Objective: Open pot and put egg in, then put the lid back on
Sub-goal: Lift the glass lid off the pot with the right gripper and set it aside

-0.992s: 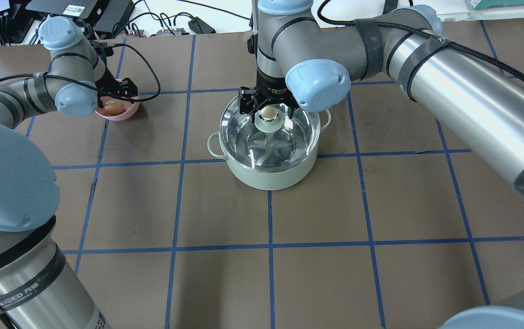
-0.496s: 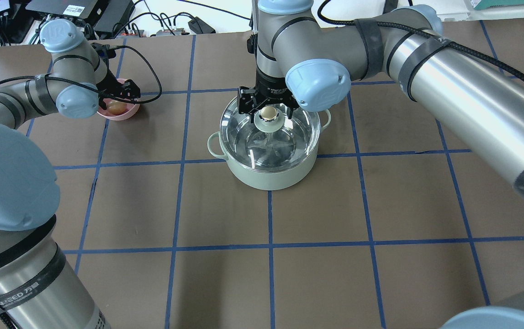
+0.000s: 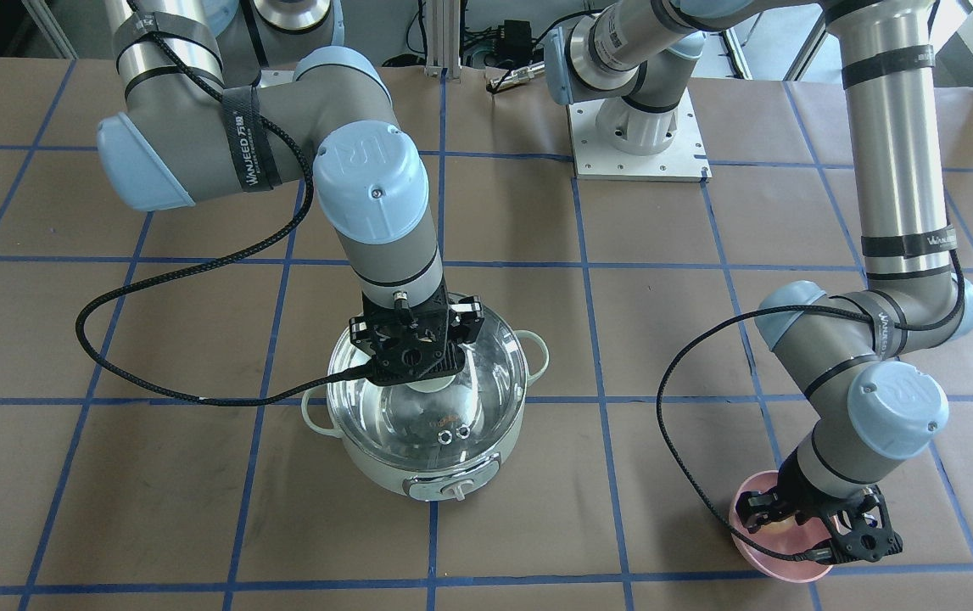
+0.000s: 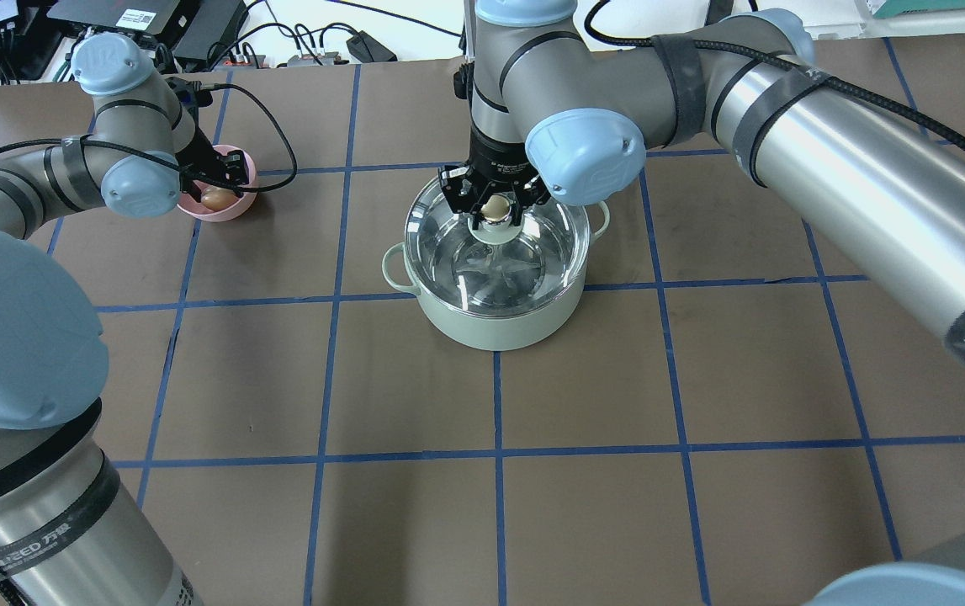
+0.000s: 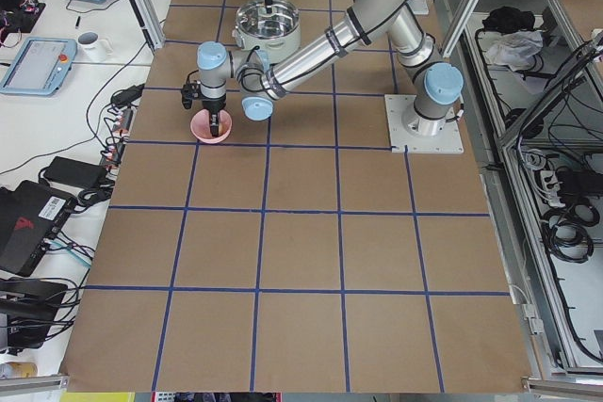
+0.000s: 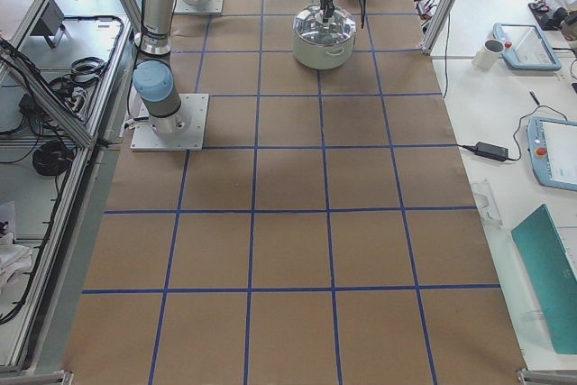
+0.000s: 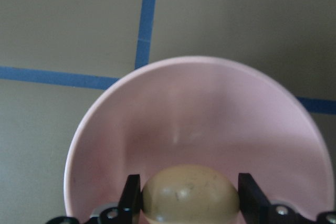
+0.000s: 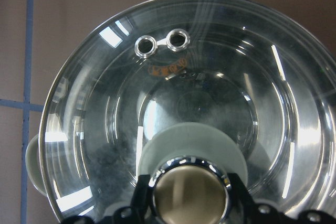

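Note:
The pale mint-green pot stands mid-table with the clear glass lid on it. My right gripper is over the lid's centre, its fingers shut on the round beige knob. The lid's two vent holes show in the right wrist view. The tan-brown egg lies in a pink bowl at the far left. My left gripper is down in the bowl, a finger pressed against each side of the egg.
Brown table paper with blue tape grid lines. Cables and electronics lie beyond the far edge. The left arm's black cable loops near the bowl. The pot's control knob faces away from the robot.
My right gripper's fingers have closed in on the lid's knob. My left gripper has lowered into the pink bowl and closed around the egg.

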